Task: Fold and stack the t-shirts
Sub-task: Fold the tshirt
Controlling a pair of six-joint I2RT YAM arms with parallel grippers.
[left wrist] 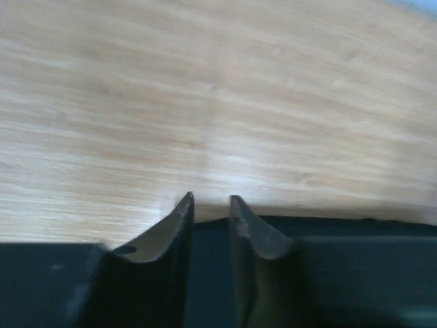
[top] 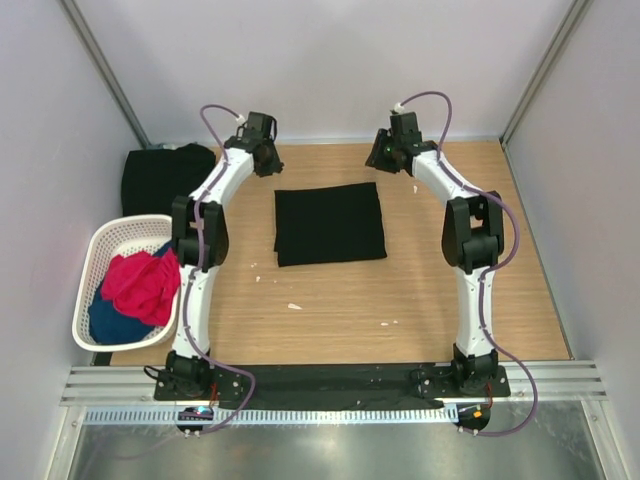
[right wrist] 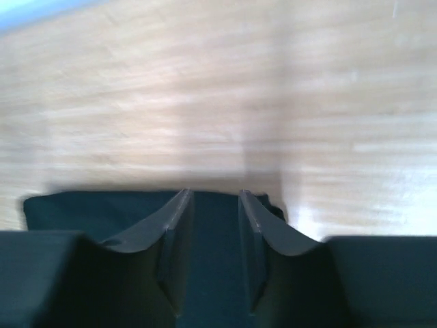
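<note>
From where I stand, taking the far wall as twelve o'clock and the arm bases as six, the folded t-shirt (top: 330, 223) lies flat in the middle of the surface (top: 430, 300). It is a neat black rectangle with its long axis running nine to three.

Both arms reach past it to the far edge. The left claw (left wrist: 210, 199) hovers at the shirt's eleven o'clock corner and the right claw (right wrist: 213, 193) at its one o'clock corner, so the cloth lies toward six o'clock from each. In the left wrist view the fingers are parted by a narrow gap with bare wood showing between the tips. In the right wrist view they are spread a little wider, with the shirt's edge below them. Neither claw pinches anything.

A black heap (top: 165, 175) sits in the far corner at ten o'clock from the shirt. I take it for the stack, and the left arm is plainly nearer to it. Any carry would go toward ten o'clock, across the shirt's short side.

The wood is pale and bears a few white scraps (top: 293, 306). At eight o'clock a white basket (top: 95, 250) holds a red-pink garment (top: 140, 283) and a blue garment (top: 115, 322). Plain pale walls (top: 320, 60) close the space, and a metal rail (top: 330, 381) runs along the near edge.
</note>
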